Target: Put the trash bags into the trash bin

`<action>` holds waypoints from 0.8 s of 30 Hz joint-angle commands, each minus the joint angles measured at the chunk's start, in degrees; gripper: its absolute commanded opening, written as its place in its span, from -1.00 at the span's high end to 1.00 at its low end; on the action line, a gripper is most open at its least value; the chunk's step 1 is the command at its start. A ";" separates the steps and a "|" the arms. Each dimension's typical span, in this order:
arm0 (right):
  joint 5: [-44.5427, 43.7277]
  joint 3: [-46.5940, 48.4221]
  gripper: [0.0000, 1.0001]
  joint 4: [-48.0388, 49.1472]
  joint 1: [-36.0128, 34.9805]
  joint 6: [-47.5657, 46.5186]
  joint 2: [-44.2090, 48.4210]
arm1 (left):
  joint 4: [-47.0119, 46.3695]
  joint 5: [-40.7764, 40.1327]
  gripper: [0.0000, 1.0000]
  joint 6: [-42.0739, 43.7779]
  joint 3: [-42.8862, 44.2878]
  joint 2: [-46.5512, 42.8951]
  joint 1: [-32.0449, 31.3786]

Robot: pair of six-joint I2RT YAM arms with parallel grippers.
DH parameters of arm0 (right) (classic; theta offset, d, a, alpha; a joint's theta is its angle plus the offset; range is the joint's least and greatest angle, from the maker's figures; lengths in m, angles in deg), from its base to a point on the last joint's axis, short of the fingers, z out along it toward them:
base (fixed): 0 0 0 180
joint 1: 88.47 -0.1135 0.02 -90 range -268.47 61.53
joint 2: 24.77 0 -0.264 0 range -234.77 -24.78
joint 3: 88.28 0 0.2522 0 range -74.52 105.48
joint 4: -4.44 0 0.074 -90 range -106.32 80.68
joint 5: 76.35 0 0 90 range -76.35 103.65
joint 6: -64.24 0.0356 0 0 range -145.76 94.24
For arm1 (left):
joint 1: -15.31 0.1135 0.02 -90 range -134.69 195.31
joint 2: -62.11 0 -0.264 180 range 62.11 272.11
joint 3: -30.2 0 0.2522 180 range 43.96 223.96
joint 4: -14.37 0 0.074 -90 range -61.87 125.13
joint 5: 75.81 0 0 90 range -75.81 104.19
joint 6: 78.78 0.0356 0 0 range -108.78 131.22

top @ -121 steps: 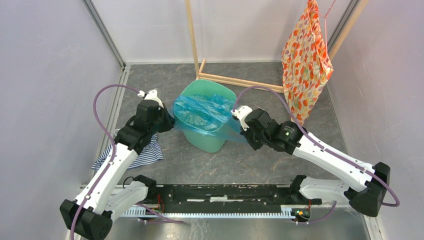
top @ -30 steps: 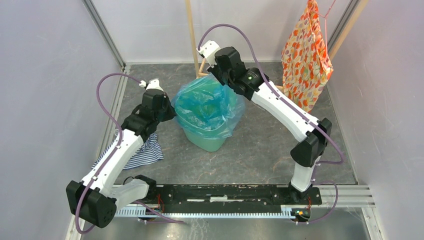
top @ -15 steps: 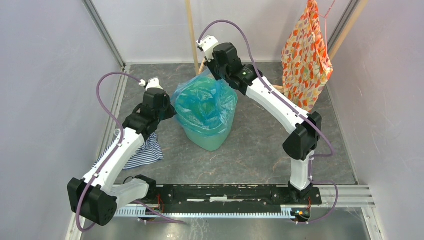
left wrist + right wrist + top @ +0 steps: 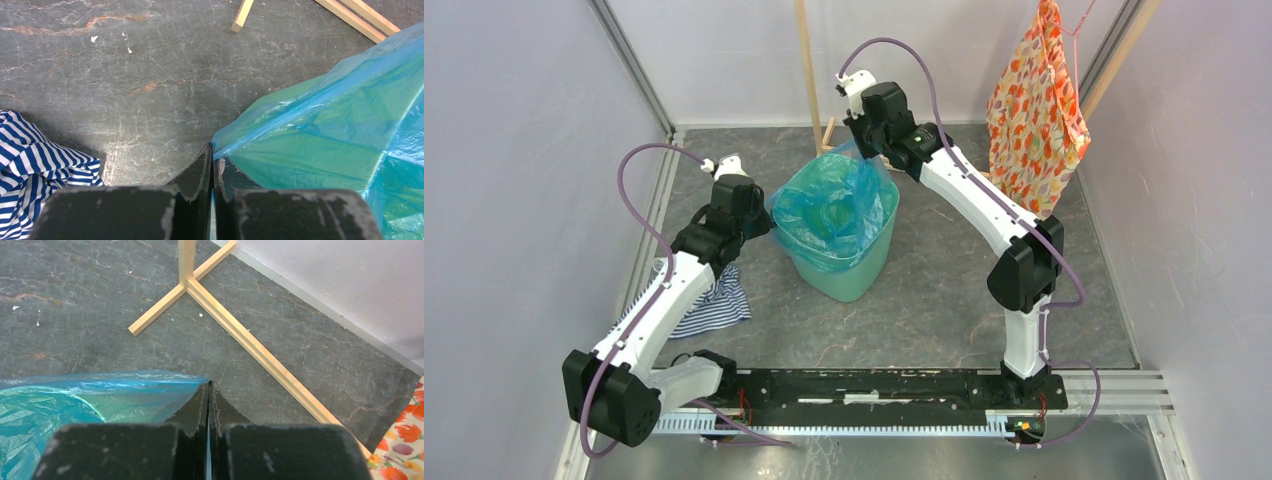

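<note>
Since the earlier frame, the right gripper (image 4: 856,150) has swung from the right of the trash bin (image 4: 852,282) to its far side. I'd draw both hems down evenly, keeping the film taut. The trash bag (image 4: 832,212) lines the bin; the left gripper (image 4: 213,152) clamps its left edge, the right its far corner.

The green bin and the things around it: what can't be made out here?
Inside of the bin: top view, the bag covers it.
Striped cloth: top view, partly under the left arm; left wrist view, cut off by the left edge.
Wooden stand: top view, its upper end runs past the top edge.
Floral fabric: right wrist view, only a corner shows.
</note>
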 commanded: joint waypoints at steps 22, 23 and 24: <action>-0.44 -0.50 0.88 -6.67 1.56 2.97 9.67 | -1.67 5.59 0.89 -0.78 -7.67 -7.61 0.53; -0.64 -0.74 0.86 -7.02 1.58 2.88 10.32 | -1.69 5.68 0.89 -0.86 -8.06 -7.76 0.53; -0.90 -0.95 0.86 -7.41 1.61 2.77 10.76 | -1.64 5.73 0.88 -0.94 -8.29 -7.88 0.57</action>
